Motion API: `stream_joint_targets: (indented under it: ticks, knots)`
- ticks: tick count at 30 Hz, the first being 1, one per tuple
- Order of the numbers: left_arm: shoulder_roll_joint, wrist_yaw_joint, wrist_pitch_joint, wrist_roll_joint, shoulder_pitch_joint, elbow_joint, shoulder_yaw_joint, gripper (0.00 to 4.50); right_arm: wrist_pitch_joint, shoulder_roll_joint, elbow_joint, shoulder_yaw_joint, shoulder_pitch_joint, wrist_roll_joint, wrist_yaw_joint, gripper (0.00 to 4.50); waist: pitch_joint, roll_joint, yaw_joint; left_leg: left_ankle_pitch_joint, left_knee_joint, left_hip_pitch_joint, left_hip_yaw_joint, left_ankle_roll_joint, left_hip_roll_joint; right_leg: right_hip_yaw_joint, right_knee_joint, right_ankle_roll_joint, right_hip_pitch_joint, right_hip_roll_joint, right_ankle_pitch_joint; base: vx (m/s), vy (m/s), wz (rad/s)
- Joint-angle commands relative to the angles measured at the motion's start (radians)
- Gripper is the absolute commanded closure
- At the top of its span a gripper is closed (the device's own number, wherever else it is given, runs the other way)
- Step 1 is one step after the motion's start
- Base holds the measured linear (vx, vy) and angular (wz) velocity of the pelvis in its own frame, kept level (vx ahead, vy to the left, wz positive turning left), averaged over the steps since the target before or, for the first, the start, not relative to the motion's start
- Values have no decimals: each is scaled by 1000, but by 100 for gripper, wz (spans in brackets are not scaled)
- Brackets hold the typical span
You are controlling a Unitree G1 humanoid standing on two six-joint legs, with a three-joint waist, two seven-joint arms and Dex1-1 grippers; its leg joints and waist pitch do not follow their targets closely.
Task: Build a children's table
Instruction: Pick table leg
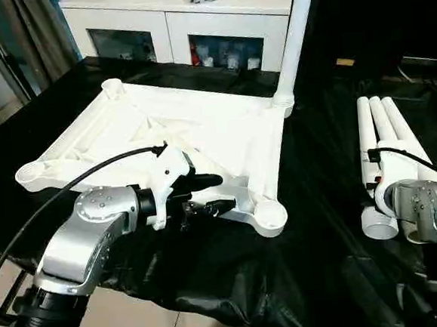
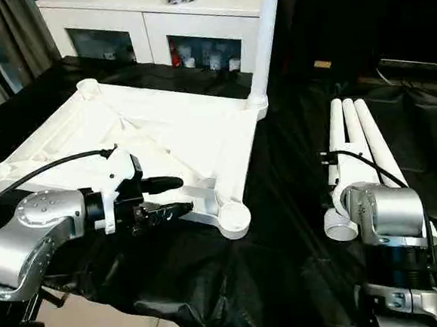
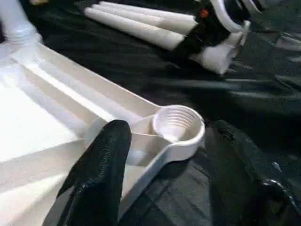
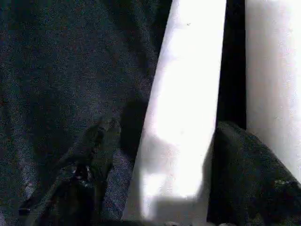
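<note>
**Tabletop upside down, one leg in, three waiting**

Black-draped counter (image 1: 213, 285) below a white cabinet (image 1: 177, 19). Centre-left: tabletop (image 1: 163, 137), ribs up, probably light, stiff, slick; best gripped at rim. Lower right: three loose legs (image 2: 357, 141), long axes running up-frame. Left hand (image 1: 206, 195) spread astride near-corner rim; right hand (image 4: 160, 183) spread around one leg.

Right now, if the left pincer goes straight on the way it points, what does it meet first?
Probably the tabletop's near corner socket, which lies just ahead of the left pincer. One finger is already over the tabletop's edge, though depth is unclear.
</note>
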Motion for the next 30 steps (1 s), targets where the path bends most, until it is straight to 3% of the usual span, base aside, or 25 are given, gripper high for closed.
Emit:
stream_joint_targets:
  ticks: [1, 10, 15, 18, 19, 24, 25, 27, 28, 29, 30]
  knots:
    - [14, -14, 2, -9, -15, -2, -10, 110, 13, 11, 34, -20, 0, 20, 11, 165, -68, -8, -1, -110, -63, -1, 5, -33, -1, 39, -71, -131, 53, -52, -230, 0, 0, 0]
    - [30, -37, -1, -11, -40, 12, -16, 48, -23, 11, 133, -85, -16, 48, 22, 237, -68, -18, 0, -139, -66, 4, 5, -40, 0, 36, -76, -121, 50, -51, -261, 0, 0, 0]
    - [27, -28, -27, -4, -59, 41, -14, 6, -63, 14, 155, -97, -12, 50, 20, 261, -67, -16, 0, -172, -68, 7, 3, -48, 0, 35, -81, -114, 50, -53, -300, 0, 0, 0]
    - [-4, 12, -47, 1, -81, 66, 7, 0, -112, 22, 159, -110, -9, 59, 20, 262, -69, -15, 0, -172, -68, 7, 3, -49, 1, 35, -80, -119, 49, -53, -287, 0, 0, 0]
    - [-36, 53, -61, 3, -102, 98, 26, 0, -161, 36, 158, -132, -8, 78, 31, 263, -70, -12, 2, -174, -68, 6, 2, -51, 0, 34, -79, -122, 51, -54, -283, 0, 0, 0]
    - [-72, 100, -75, 1, -133, 142, 43, 0, -234, 59, 150, -171, -7, 113, 44, 263, -73, -16, 2, -152, -66, 1, 1, -40, 1, 33, -76, -131, 56, -55, -246, 0, 0, 0]
    - [-97, 133, -72, 0, -156, 173, 55, 0, -290, 79, 135, -210, -9, 145, 51, 263, -73, -11, 1, -151, -65, 2, 3, -38, 0, 34, -77, -136, 54, -54, -233, 0, 0, 0]
    - [-116, 156, -72, -3, -173, 193, 65, 0, -334, 95, 120, -239, -11, 172, 60, 263, -76, -14, 3, -139, -63, -1, 4, -30, -1, 34, -73, -145, 57, -54, -207, 0, 0, 0]
    - [-157, 186, -61, -32, -205, 215, 93, 0, -405, 122, 86, -286, -15, 227, 92, 263, -77, -14, 3, -132, -63, -2, 2, -25, 0, 32, -73, -149, 59, -56, -205, 0, 0, 0]
    - [-160, 187, -59, -35, -207, 217, 95, 0, -411, 125, 83, -290, -15, 232, 95, 263, -77, -14, 4, -133, -62, -2, 5, -19, 1, 34, -74, -152, 58, -57, -200, 0, 0, 0]
    - [-191, 196, -50, -67, -231, 226, 115, 0, -459, 144, 53, -322, -19, 281, 128, 263, -80, -14, 7, -115, -61, -2, 3, -13, 2, 33, -70, -158, 61, -58, -179, 0, 0, 0]
